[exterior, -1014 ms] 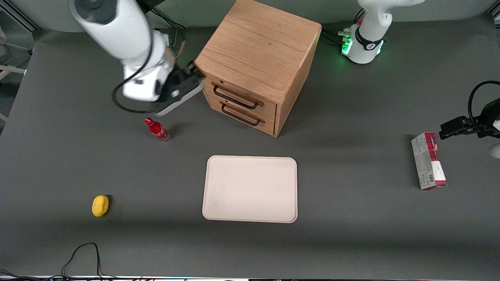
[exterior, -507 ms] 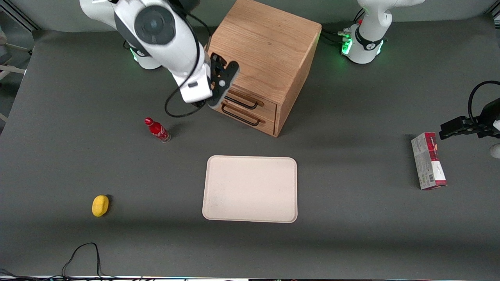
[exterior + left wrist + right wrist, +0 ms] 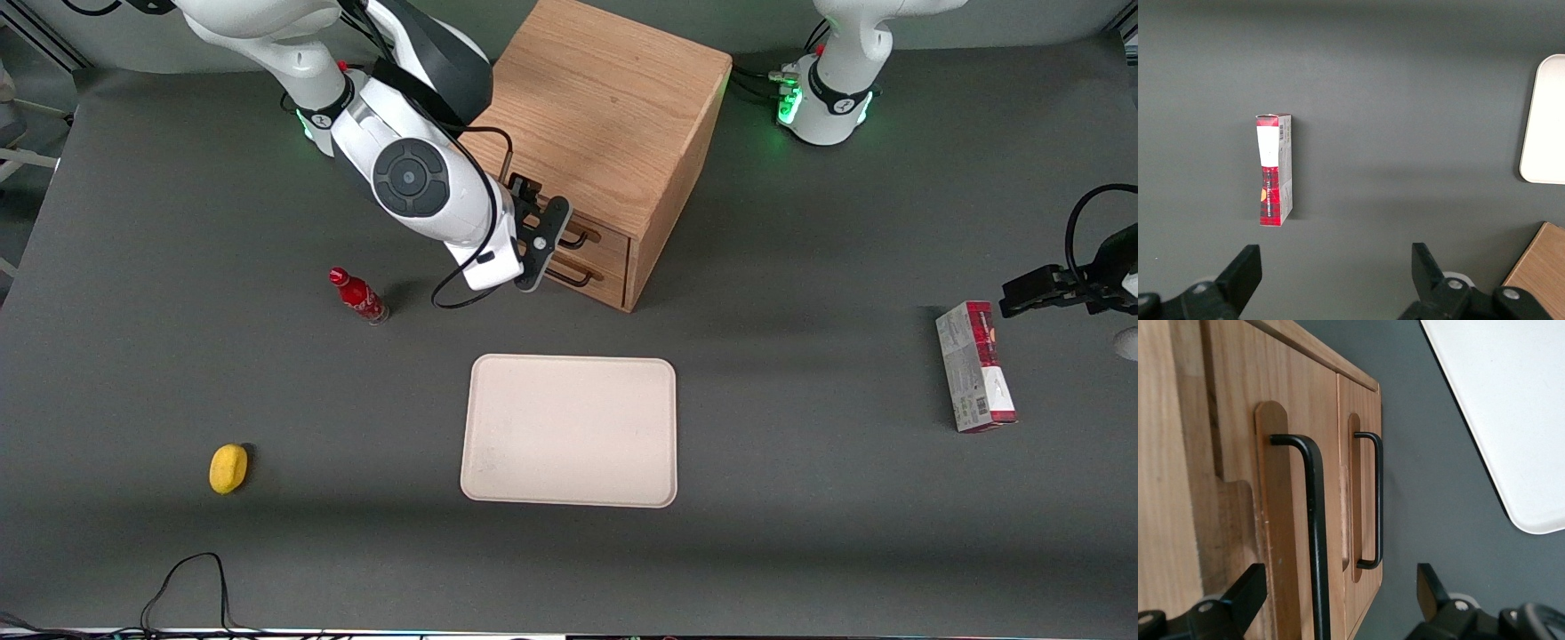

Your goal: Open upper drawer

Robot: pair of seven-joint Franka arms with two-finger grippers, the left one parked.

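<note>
The oak cabinet (image 3: 596, 98) stands at the back of the table, both drawers shut. The upper drawer (image 3: 603, 234) is partly hidden by my arm. In the right wrist view its light wood front (image 3: 1319, 400) and long black wire handle (image 3: 1317, 540) are close up. The lower drawer (image 3: 1361, 393) with its own handle (image 3: 1379, 500) lies beneath it. My right gripper (image 3: 544, 233) is in front of the drawers, level with the upper handle. It is open (image 3: 1338, 600), and the upper handle runs between its two fingers without touching them.
A cream tray (image 3: 569, 431) lies nearer the front camera than the cabinet. A red bottle (image 3: 358, 297) stands beside my arm. A yellow fruit (image 3: 228, 468) lies toward the working arm's end. A red and grey box (image 3: 974, 366) lies toward the parked arm's end.
My arm has swung from beside the cabinet to in front of the drawers. The gripper has come down across the drawer fronts to the upper handle. The drawers have not moved.
</note>
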